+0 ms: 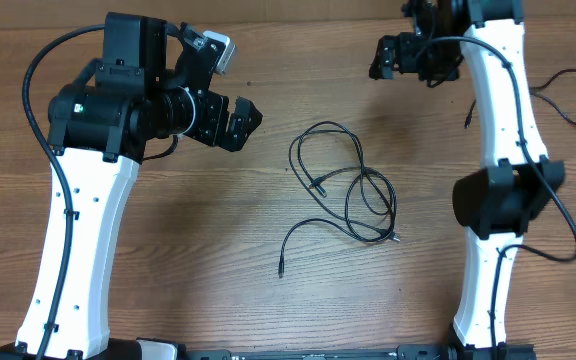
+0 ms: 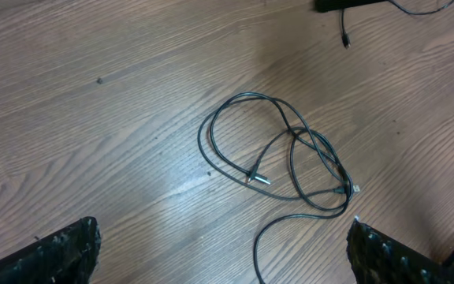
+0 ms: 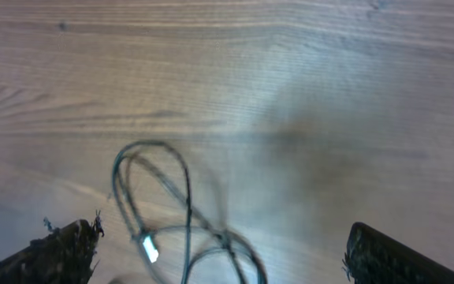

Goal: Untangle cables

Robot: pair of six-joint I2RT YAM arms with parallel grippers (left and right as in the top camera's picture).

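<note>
The cables [image 1: 353, 185] lie looped together on the wooden table's middle, thin black cords with small plugs; one loose end [image 1: 281, 268] trails toward the front. They also show in the left wrist view [image 2: 290, 154] and, blurred, in the right wrist view [image 3: 172, 221]. My left gripper [image 1: 243, 118] hovers left of and behind the cables, open and empty; its fingertips frame the bottom of its wrist view [image 2: 223, 256]. My right gripper [image 1: 380, 58] hovers at the back, beyond the cables, open and empty [image 3: 219, 252].
Another thin black cord with a plug [image 1: 465, 120] lies by the right arm, also in the left wrist view [image 2: 344, 35]. Thicker black arm cables [image 1: 568, 105] trail at the right edge. The two white arms stand at left and right.
</note>
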